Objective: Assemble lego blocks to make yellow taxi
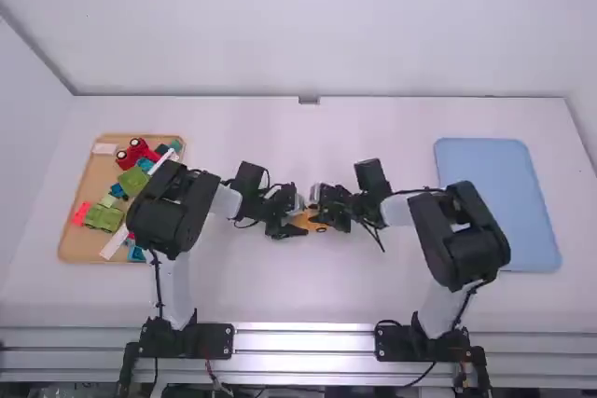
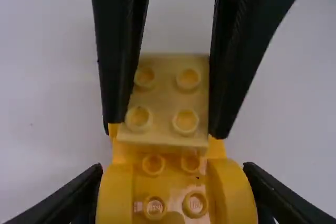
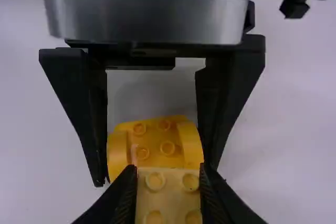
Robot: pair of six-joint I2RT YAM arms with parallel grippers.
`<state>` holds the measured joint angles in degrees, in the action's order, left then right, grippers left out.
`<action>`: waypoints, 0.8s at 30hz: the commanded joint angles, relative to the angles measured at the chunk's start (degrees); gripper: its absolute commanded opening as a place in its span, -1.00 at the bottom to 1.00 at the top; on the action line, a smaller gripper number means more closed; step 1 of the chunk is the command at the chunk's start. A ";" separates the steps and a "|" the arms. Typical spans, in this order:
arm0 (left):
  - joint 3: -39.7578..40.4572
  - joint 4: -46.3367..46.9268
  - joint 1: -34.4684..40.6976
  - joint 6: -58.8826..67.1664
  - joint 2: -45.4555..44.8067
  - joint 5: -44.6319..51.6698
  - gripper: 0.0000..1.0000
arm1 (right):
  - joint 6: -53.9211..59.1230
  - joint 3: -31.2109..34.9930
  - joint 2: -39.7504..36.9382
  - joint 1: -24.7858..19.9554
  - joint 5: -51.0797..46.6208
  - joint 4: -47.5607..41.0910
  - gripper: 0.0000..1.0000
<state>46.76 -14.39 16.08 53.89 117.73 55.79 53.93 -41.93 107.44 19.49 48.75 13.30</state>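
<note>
1. Left end effector [image 2: 174, 169] grips a yellow-orange plastic car base with rounded fenders [image 2: 170, 195]; my right one [image 3: 168, 168] pinches a pale-yellow studded block [image 3: 170, 195], both mid-table [image 1: 298, 295].
2. I judge the taxi part-built: block over base, whether seated I cannot tell; final pressing likely remains.
3. Tan tray [image 1: 89, 184] holds a red toy vehicle [image 1: 137, 153] and green pieces [image 1: 104, 218]; a blue tray [image 1: 494, 202] lies right.
</note>
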 commanded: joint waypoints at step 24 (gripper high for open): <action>-1.22 1.27 0.11 -1.99 2.16 -7.23 0.04 | 3.30 0.44 0.59 -2.62 0.94 -1.51 -0.46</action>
<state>46.87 -14.63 16.08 53.87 117.73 55.51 56.95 -41.91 107.46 16.88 51.48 12.08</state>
